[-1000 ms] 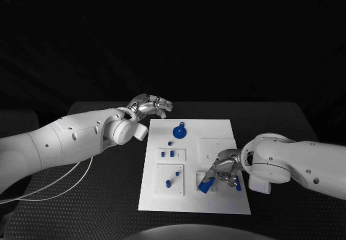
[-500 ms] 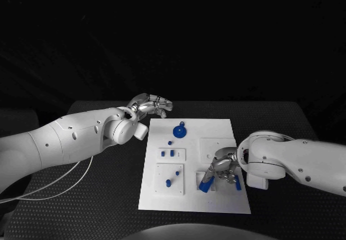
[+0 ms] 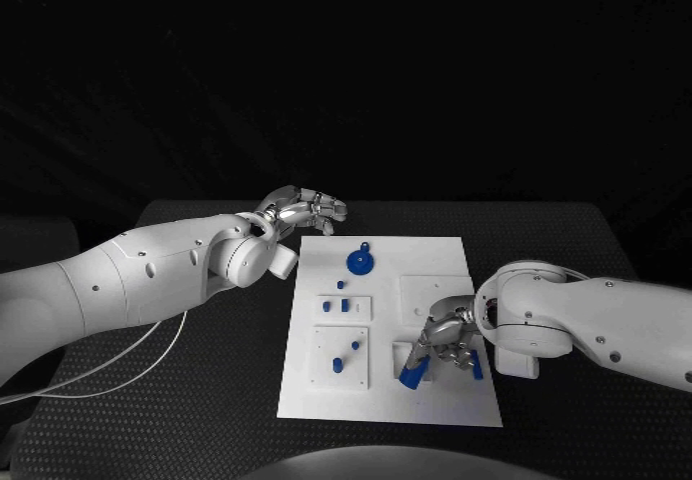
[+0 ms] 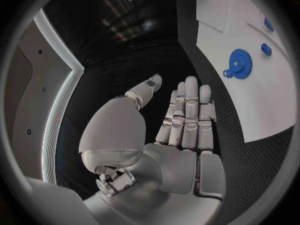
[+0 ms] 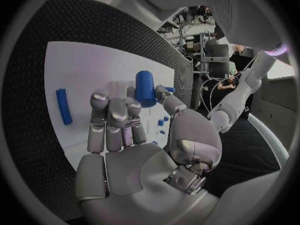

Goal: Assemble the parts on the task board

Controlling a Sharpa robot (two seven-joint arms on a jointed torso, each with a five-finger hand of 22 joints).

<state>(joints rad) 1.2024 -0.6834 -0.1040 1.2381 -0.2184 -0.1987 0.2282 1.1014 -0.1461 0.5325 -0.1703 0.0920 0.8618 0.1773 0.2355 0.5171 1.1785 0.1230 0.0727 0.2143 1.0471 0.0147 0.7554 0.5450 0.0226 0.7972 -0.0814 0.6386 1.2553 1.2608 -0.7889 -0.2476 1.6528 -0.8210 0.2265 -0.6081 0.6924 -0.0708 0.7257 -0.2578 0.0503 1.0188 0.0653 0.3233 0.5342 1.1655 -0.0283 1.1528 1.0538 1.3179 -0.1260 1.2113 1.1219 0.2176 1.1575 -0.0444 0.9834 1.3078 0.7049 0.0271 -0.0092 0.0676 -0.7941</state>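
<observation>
The right robot hand (image 3: 444, 340) pinches a blue cylinder (image 5: 145, 88) over the task board (image 3: 433, 265) near the desk's front right, so I judge it should stay upright when lowered; the left robot hand (image 3: 303, 212) idles, fingers straight and empty.

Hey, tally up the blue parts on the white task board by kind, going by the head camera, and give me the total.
Blue gears: 2
Blue cylinder, held by the right hand: 1
Blue bar: 1
Small blue pieces: 5
Total: 9
</observation>
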